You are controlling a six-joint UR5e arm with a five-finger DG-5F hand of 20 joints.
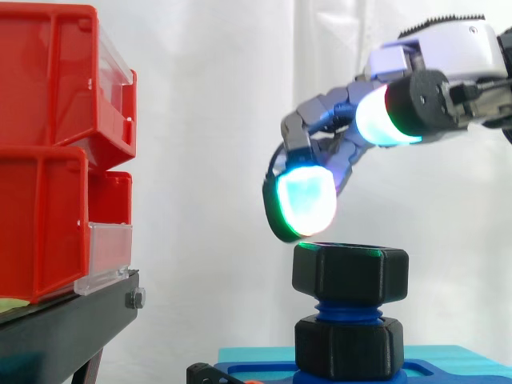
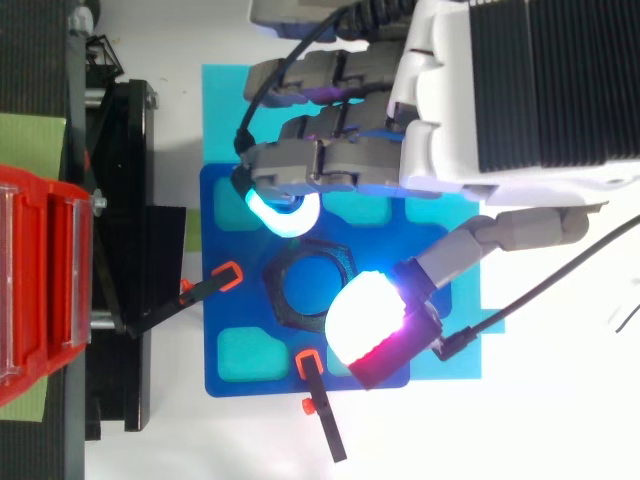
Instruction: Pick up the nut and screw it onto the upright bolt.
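Loosely spread, the hand [image 1: 452,48] grips nothing; its fingertips [image 1: 304,202] hover just above the black nut [image 1: 350,274], which sits atop the blue bolt [image 1: 348,310] on the blue plate [image 2: 208,350]. To turn it well, I'd lower the pads onto opposite flats, keep the nut level and twist gently. No writing can be read

The robot hand [image 2: 435,100] has a white shell, black ribbed panel, grey fingers and cyan-glowing pads [image 1: 306,200].
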